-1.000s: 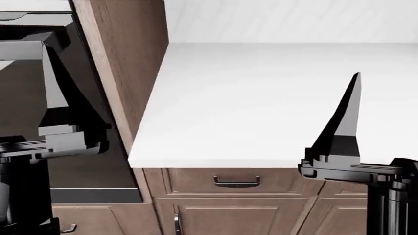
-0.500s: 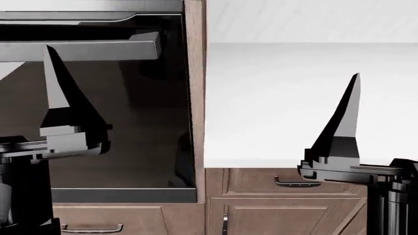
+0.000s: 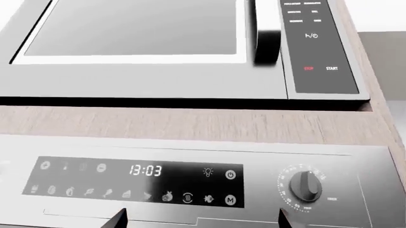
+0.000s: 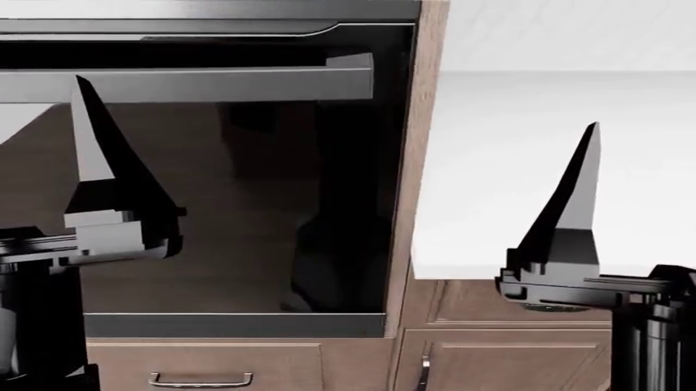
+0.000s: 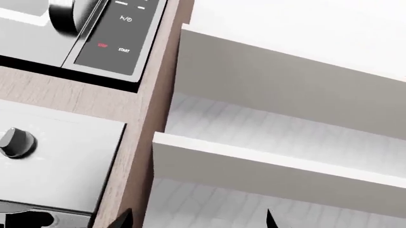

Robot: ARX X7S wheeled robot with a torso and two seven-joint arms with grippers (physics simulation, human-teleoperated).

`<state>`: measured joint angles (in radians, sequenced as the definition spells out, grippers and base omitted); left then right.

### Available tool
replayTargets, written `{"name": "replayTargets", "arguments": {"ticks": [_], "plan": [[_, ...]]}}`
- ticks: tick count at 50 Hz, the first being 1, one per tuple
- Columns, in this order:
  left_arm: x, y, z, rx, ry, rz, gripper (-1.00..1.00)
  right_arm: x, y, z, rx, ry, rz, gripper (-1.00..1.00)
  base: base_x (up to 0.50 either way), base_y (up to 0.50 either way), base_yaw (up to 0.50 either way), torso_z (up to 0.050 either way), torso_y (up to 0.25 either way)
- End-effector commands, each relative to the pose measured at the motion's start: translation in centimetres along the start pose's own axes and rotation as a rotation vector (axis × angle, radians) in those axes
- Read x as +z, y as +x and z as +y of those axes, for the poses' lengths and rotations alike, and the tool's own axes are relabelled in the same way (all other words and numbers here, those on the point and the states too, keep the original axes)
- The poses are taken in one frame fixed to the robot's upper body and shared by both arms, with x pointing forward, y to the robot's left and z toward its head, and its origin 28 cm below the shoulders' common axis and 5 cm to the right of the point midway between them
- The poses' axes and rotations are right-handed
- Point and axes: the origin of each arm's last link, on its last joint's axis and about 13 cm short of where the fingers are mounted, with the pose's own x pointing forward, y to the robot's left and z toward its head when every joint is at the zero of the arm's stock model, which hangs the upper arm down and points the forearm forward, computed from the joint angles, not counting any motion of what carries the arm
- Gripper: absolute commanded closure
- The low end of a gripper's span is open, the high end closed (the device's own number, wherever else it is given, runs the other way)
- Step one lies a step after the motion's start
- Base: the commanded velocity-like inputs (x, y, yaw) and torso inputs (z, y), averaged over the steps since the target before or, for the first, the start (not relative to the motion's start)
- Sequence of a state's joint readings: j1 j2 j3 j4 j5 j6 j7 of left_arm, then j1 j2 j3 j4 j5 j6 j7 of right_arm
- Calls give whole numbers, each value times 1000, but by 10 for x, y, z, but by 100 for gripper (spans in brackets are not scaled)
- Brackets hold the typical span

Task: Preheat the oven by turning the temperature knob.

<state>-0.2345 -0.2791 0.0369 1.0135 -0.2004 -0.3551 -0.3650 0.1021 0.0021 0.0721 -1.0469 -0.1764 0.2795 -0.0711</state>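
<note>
Surface: flat white countertop (image 4: 544, 163), just right of the tall brown wooden cabinet panel (image 4: 419, 147)
Below that panel's right: brown wooden cabinet drawers (image 4: 511, 346) under the countertop
On it: nothing visible

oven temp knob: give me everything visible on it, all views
The temperature knob is dark, round, with a raised grip bar, and sits at the right end of the oven's steel control panel, right of the black icon strip reading 13:03. White scale marks ring it. The right wrist view shows it standing proud of the panel. Nothing touches it. The head view shows only the glass door and bar handle.
</note>
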Motion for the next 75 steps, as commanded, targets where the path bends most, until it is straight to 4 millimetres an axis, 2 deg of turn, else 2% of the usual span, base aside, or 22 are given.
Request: {"name": "replayTargets", "arguments": {"ticks": [1,23,58,75], "plan": [[0,0,0,0,3,-1,-100,0,-1,1,13,3,-3,-100,-1,500,0,0,0],[0,0,0,-3,3,2,-100,0,0,0,8,0,0,-100,-1,491,0,0,0],[3,-1,0,-3,1,-2,-100,1,0,0,-2,-15,-8,-100,0,102,0,0,0],[2,-1,0,-5,4,-4,-100,1,-1,0,6,-21,-9,-100,-1,427,0,0,0]]}}
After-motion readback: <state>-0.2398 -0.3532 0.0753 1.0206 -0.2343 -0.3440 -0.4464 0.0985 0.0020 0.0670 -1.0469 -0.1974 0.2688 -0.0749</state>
